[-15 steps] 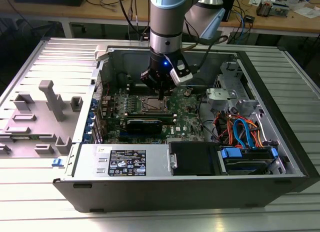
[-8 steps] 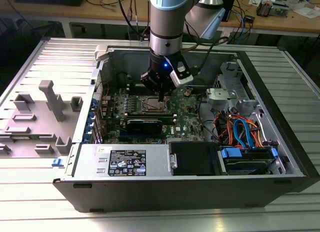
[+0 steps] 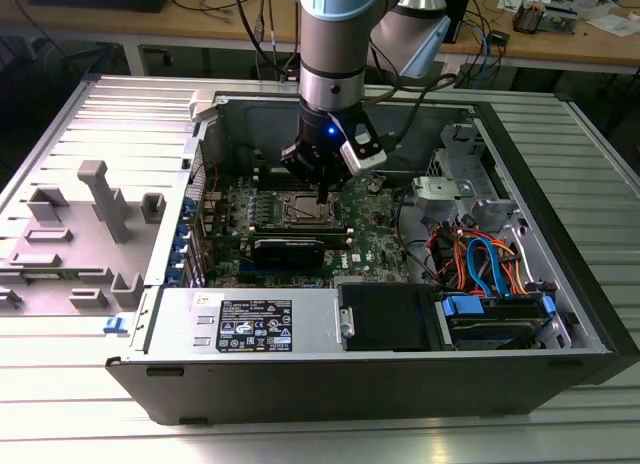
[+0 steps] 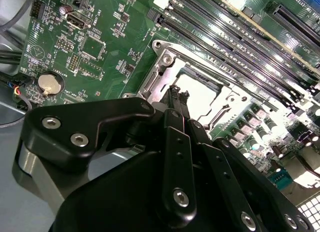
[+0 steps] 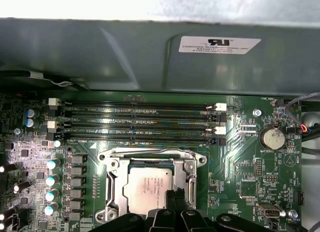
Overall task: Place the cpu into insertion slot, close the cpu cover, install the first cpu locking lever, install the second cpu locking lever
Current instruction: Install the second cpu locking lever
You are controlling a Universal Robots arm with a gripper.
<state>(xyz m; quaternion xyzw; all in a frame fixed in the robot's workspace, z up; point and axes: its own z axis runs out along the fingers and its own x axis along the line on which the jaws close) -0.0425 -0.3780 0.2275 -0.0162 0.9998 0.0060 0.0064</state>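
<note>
Exterior view: gripper (image 3: 322, 196) above cpu (image 3: 306, 212), memory slots (image 3: 290, 182) beside.

We see the cpu (image 5: 146, 186) with a dull, matt silver-grey metal top, and around it the cpu cover (image 5: 150, 157) in brighter, glossy metal. The motherboard (image 5: 245, 172) is green with a slight sheen — its memory slots (image 5: 135, 123) are glossy black plastic. The gripper (image 4: 178, 99) looks like smooth matt black with shiny metal screws. The computer case (image 3: 520, 194) is grey sheet metal — matt.
</note>
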